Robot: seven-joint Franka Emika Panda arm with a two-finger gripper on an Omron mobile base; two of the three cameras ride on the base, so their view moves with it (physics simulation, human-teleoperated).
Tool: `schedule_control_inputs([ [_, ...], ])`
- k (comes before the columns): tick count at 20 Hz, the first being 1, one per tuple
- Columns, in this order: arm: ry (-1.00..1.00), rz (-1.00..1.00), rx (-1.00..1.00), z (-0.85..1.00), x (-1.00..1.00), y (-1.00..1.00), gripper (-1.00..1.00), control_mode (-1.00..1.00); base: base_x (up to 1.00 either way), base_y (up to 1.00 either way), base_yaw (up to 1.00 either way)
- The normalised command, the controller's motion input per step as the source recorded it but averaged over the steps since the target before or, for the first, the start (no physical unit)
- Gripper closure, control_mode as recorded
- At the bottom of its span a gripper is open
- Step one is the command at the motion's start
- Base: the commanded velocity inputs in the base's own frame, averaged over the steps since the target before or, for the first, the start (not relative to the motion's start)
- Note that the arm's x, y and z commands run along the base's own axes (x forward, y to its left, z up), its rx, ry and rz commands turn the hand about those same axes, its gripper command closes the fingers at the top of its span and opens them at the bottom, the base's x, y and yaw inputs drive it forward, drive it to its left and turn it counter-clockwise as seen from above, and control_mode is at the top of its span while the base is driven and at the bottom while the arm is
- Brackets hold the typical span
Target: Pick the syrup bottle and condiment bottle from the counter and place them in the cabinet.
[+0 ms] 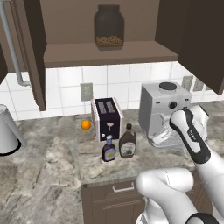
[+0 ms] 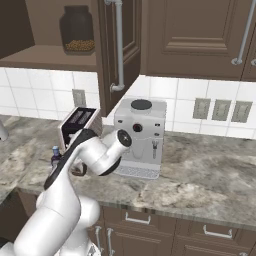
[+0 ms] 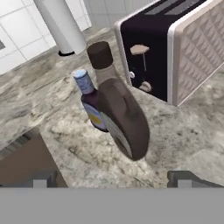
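Reaching toward the syrup bottle (image 3: 124, 120), the pincer (image 3: 113, 179) is wide open and empty, ready to fit around it; the condiment bottle (image 3: 90, 103) stands just beside.

A: Which colours are seen on the bottles?
B: Brown on the syrup bottle (image 1: 127, 143), with a dark cap; a blue cap and yellow label on the condiment bottle (image 1: 109, 149).
A: And elsewhere?
B: Grey-beige marbling on the worktop (image 1: 48, 175); dark brown on the cabinet (image 1: 109, 53); orange on a small fruit (image 1: 85, 124).
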Motion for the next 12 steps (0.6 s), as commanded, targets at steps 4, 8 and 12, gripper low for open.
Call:
schedule_control_inputs([
  [4, -0.1, 0.19, 0.16, -0.15, 0.0, 0.0, -1.0, -1.0, 0.0, 0.0, 0.0],
  [8, -0.05, 0.15, 0.17, -0.07, 0.04, 0.01, -1.0, -1.0, 0.0, 0.0, 0.0],
  [12, -0.03, 0.13, 0.14, -0.04, 0.09, 0.12, -1.0, -1.0, 0.0, 0.0, 0.0],
])
